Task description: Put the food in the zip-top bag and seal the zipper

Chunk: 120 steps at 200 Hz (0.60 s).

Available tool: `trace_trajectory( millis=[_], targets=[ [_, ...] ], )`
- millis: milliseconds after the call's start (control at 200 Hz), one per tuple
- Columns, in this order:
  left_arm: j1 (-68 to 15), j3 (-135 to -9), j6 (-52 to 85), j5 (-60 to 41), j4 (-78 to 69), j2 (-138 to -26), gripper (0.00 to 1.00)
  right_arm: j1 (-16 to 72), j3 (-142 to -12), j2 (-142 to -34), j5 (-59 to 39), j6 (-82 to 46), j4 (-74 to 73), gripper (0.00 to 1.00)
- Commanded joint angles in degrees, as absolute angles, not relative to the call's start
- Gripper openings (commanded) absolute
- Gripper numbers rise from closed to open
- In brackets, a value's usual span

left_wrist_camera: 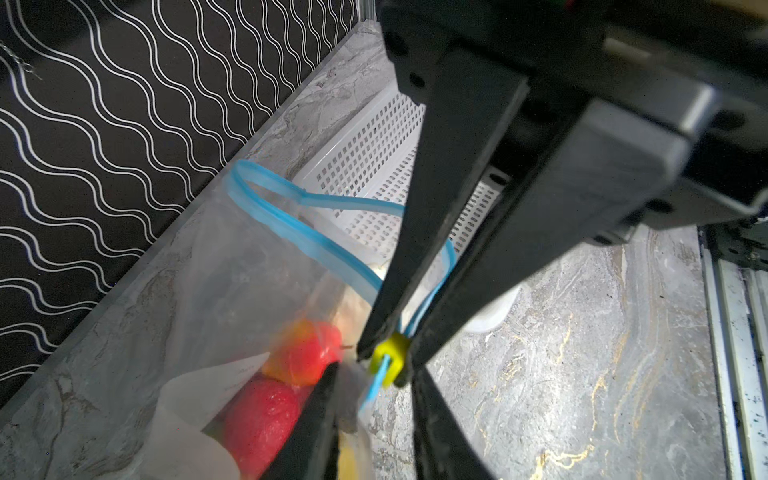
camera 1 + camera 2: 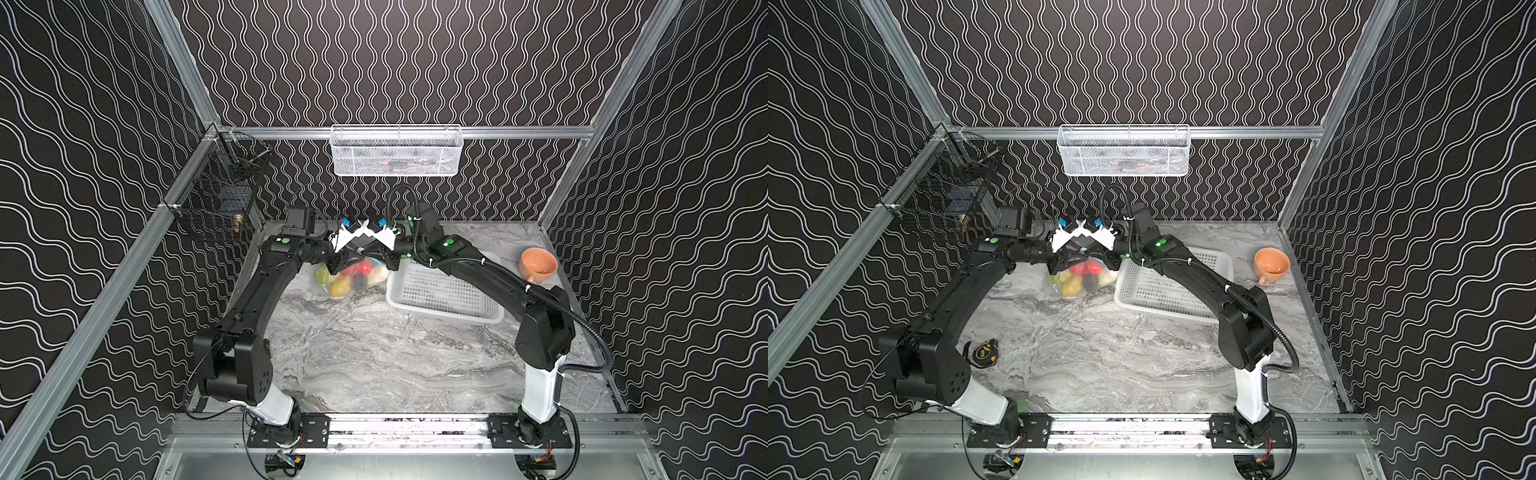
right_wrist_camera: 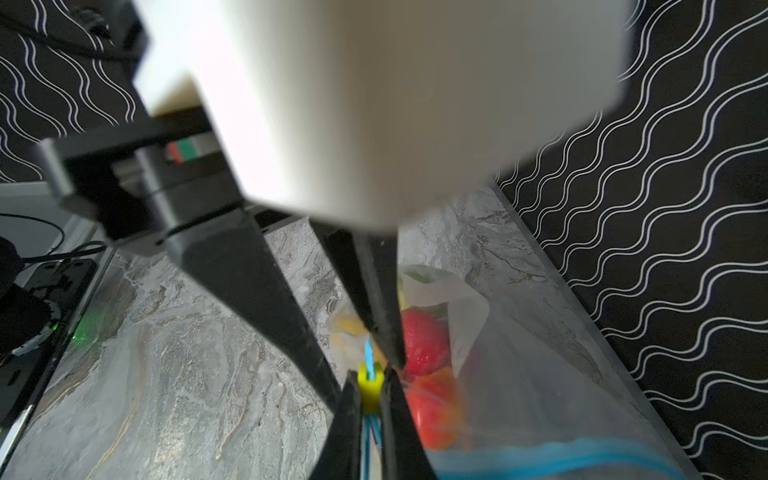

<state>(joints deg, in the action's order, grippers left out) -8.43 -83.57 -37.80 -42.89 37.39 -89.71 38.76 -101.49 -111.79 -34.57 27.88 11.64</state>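
Right gripper (image 3: 370, 374) pinching yellow zipper tab (image 3: 369, 388) | left gripper (image 1: 374, 376) narrowly open | bag (image 1: 187, 311) clear, mouth gaping

Soft, even overhead light; wrist views blur close up, probably defocus.

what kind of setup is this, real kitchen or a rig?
Likely a lab robot cell, not a kitchen: left arm and right arm bolted to an aluminium rail, wave-patterned walls boxing it in, and props on the marble-look tabletop: toy food in a zip-top bag, a white basket.
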Motion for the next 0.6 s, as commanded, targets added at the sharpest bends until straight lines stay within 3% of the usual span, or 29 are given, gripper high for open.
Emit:
trace_trajectory(
  millis=[0, 270, 596],
  targets=[
    [-8.77, -84.64, -37.95, -44.16, 36.71, -89.91, 0.03, 38.93, -101.5, -111.6, -36.56, 28.34, 11.14, 0.0],
    [-9.16, -85.06, -36.86, -42.77, 36.94, -89.13, 0.0, 38.85, -102.47, -112.36, -35.0, 29.39, 12.38, 0.0],
    [-9.03, -89.63, -23.81, -41.56, 36.84, -89.0, 0.0, 38.23, -111.14, -115.81, -34.66, 33.65, 20.5, 0.0]
  ],
)
